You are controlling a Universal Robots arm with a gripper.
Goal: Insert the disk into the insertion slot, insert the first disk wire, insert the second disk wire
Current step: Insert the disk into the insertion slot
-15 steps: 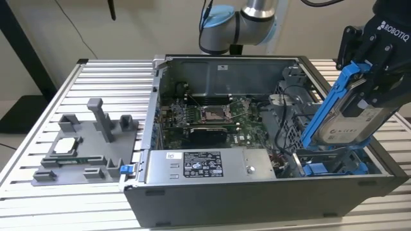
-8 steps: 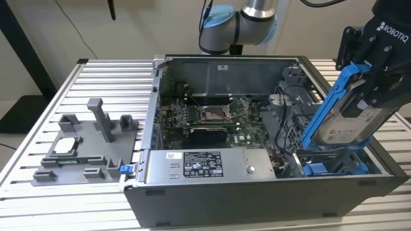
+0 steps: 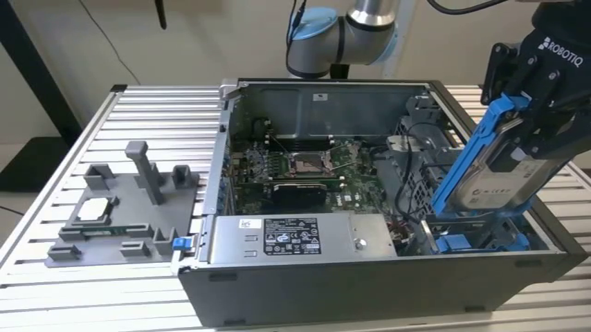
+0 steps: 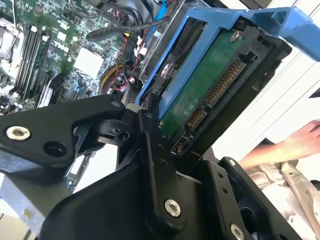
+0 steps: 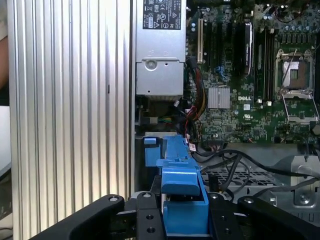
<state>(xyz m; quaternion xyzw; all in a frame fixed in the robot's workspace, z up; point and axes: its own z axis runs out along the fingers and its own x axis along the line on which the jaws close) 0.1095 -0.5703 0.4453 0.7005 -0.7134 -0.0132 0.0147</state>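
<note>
**Disk held over its slot**

The gripper (image 3: 522, 135) squeezes the top end of the disk (image 3: 499, 180) tight, so the bottom end hangs free and tilted. The free end points down at the insertion slot (image 3: 466, 241), just below the gripper, likely ready to slide in.

On a table (image 3: 138, 114) of silver ribbed slats, towards the exterior view's right, an open dark grey computer case (image 3: 369, 294), laid on its side with the inside facing up. At the exterior view's left, just beside the case and resting on the same slats, a grey moulded fixture (image 3: 129, 207) with an upright post (image 3: 143, 169) and a square chip (image 3: 94, 209) set in one recess.
</note>
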